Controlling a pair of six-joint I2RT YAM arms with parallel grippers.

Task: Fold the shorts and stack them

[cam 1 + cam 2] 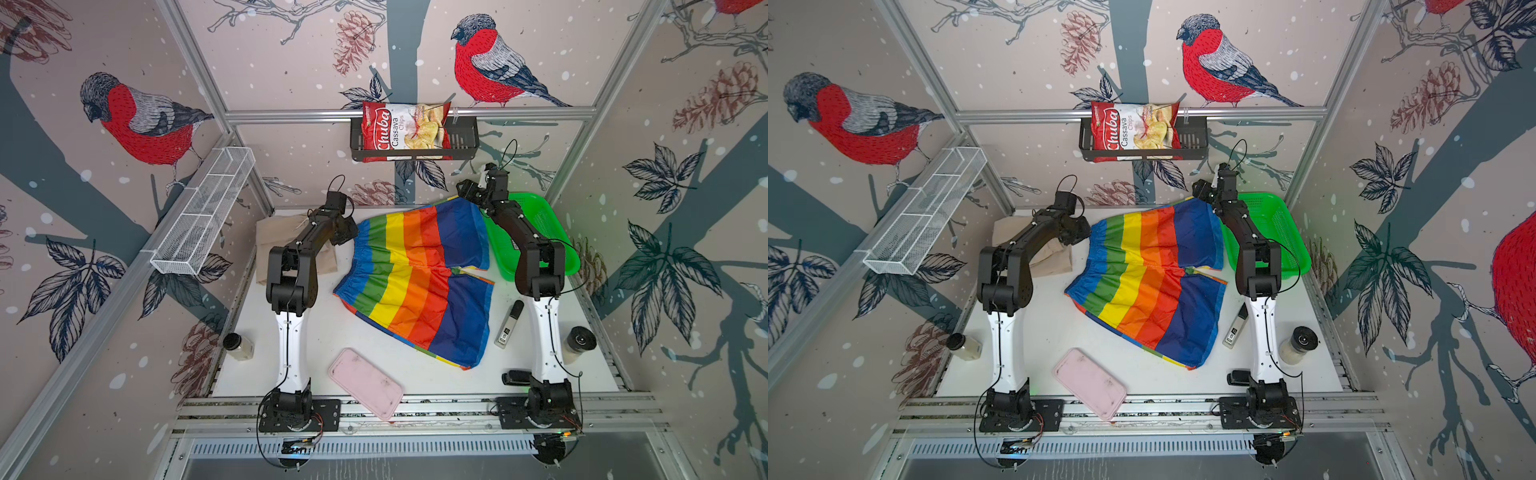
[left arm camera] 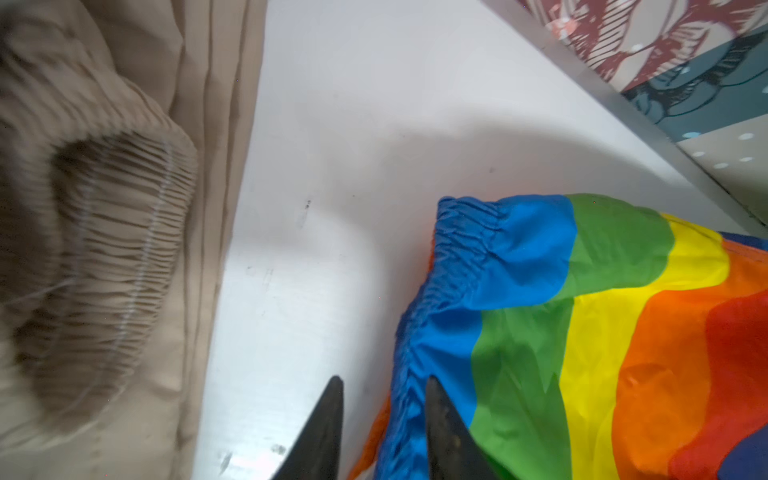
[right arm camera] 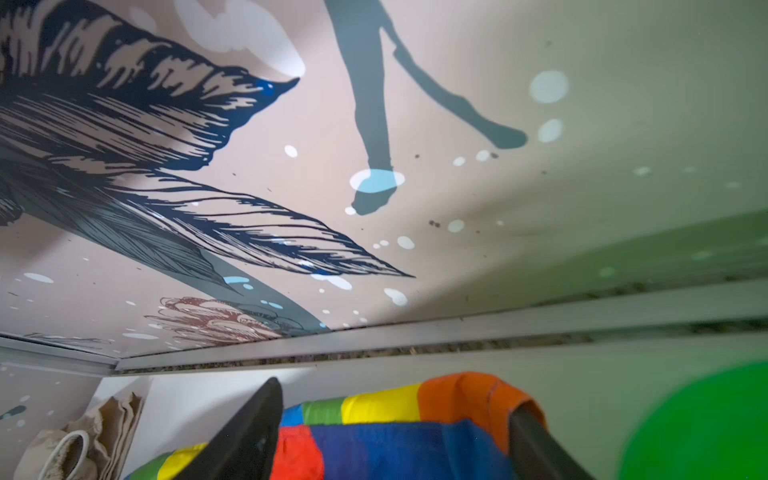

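- Both top views: white tabletop (image 1: 316, 332) inside bird-printed walls (image 1: 299, 166); striped shorts (image 1: 419, 274) flat at centre, beige shorts (image 1: 274, 230) at far left.
- Black wall basket (image 1: 461, 141) holds a Chuba cassava chips bag (image 1: 399, 131); green mesh basket (image 1: 552, 232) sits beside striped shorts.
- Jaws apart on left gripper (image 2: 384, 380), at waistband; wide apart on right gripper (image 3: 395, 395), at leg hem.

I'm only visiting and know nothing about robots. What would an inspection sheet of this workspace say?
Surface: white table, scuffed, no spills seen.
Job's things: striped shorts spread out mid-table; beige shorts looking folded, back left.
Clutter: pink tray overhanging front edge, green mesh basket, left jar, right jar, marker.
Grippers: left gripper fingers apart at striped waistband; right gripper fingers wide apart beside a leg hem.
Cables: black cable loops at both wrists.
Surroundings: bird wallpaper, chips bag in wall rack, white wire shelf.
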